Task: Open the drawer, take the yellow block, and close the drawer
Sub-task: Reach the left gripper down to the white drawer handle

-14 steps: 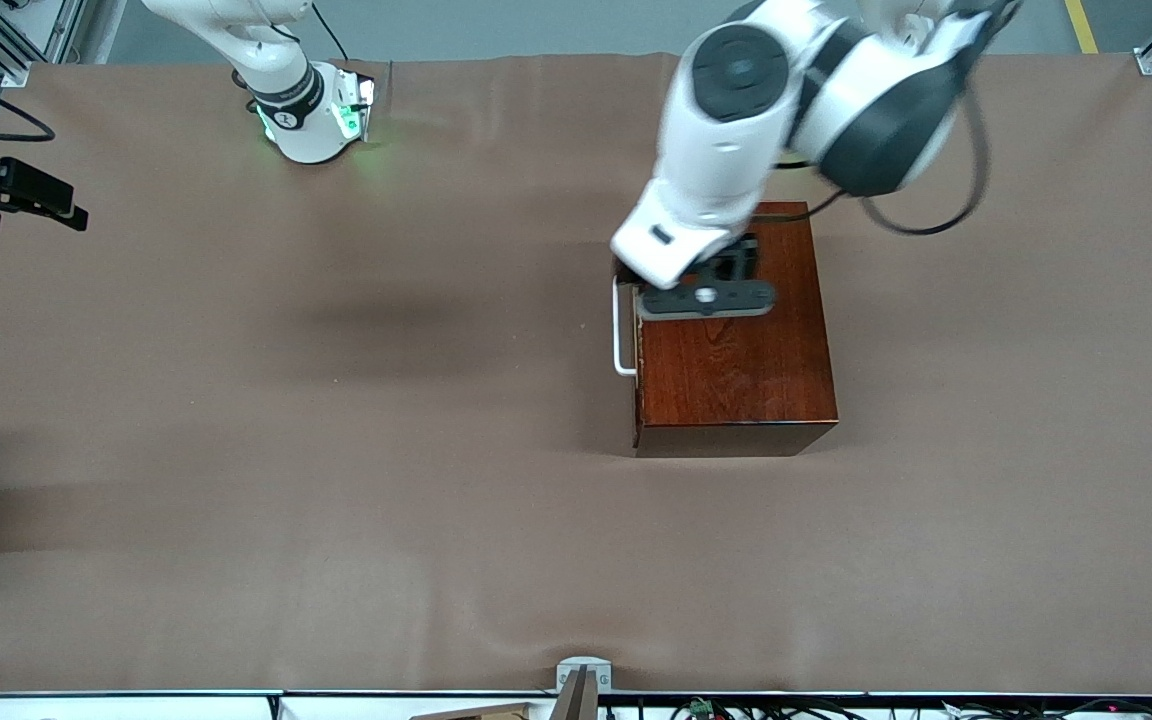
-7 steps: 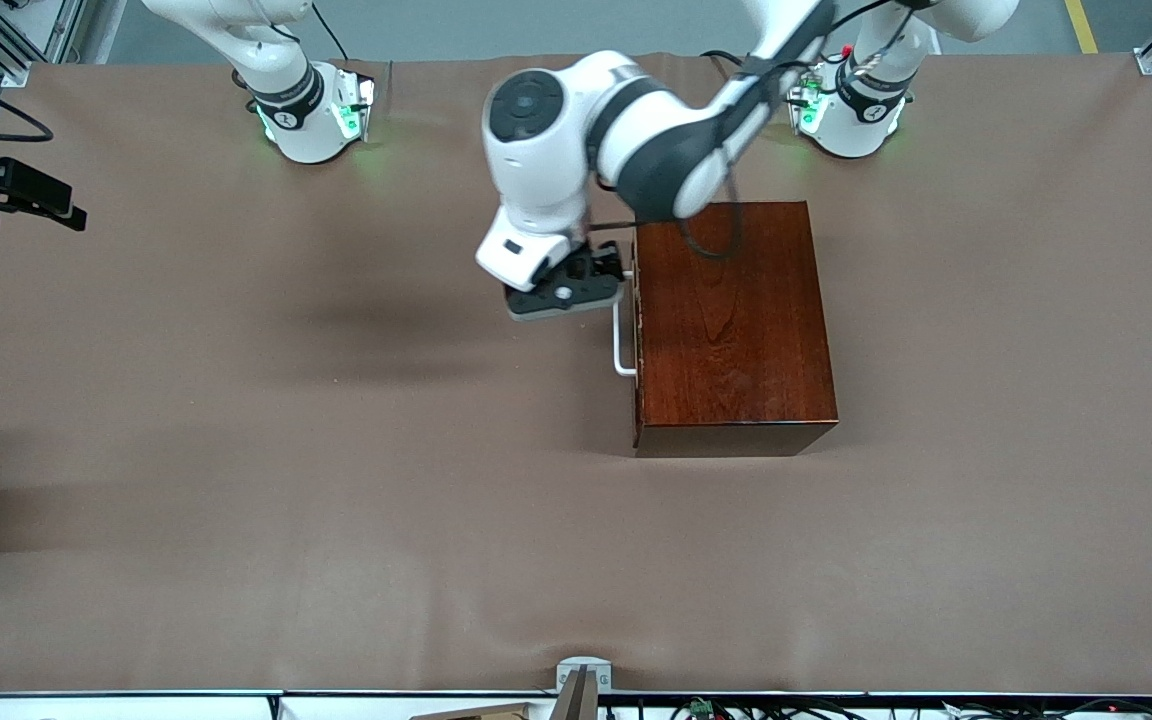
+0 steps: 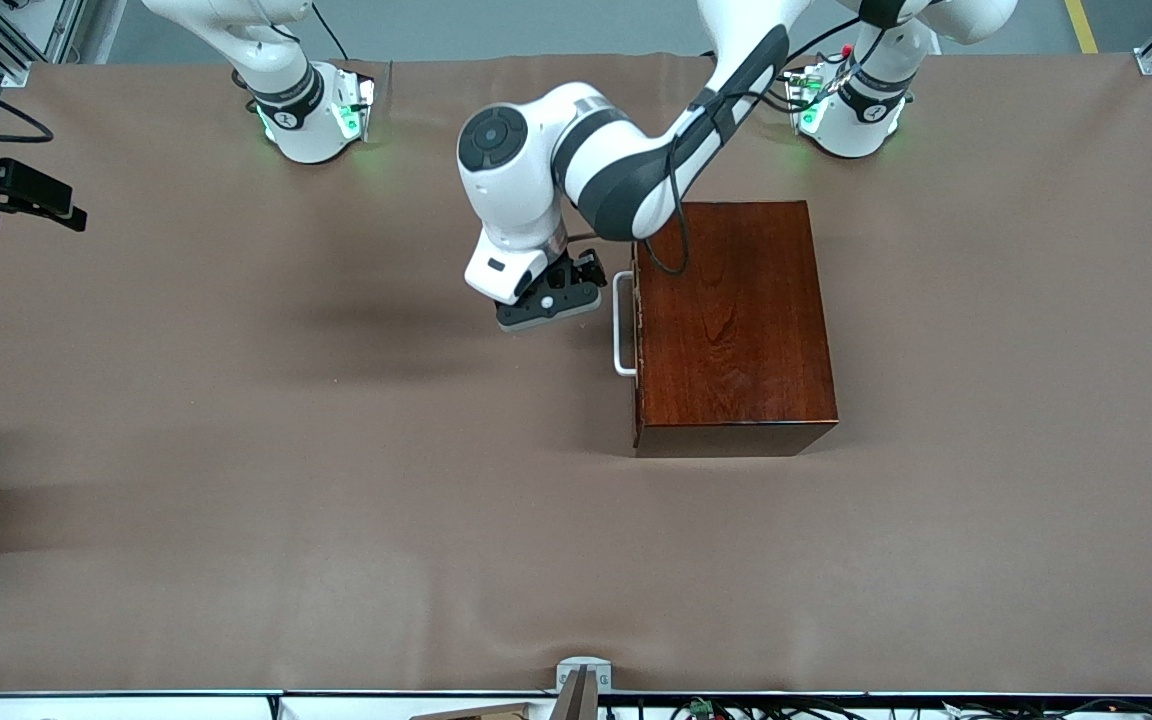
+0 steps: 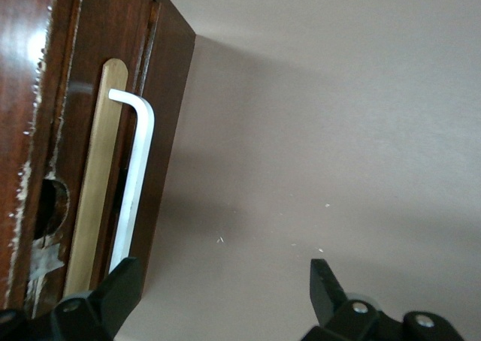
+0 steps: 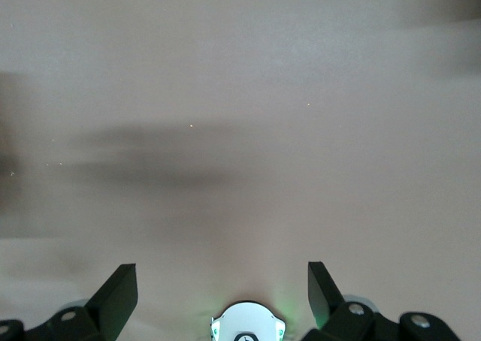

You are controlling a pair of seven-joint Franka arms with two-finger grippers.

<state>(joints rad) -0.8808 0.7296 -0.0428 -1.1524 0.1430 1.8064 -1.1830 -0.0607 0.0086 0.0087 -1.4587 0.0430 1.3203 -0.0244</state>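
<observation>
Front view, drawer (image 3: 639, 330) closed in glossy reddish-brown box, white loop handle (image 3: 622, 324), left gripper (image 3: 564, 290) fingers apart beside it, right gripper (image 5: 222, 292) fingers apart.

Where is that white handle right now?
The white handle sits on the shut drawer front of the wooden box, facing the right arm's end; the open left gripper hovers beside it.

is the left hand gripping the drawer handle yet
No, the left hand is open, and the white handle sits beside one finger, not between them.
</observation>
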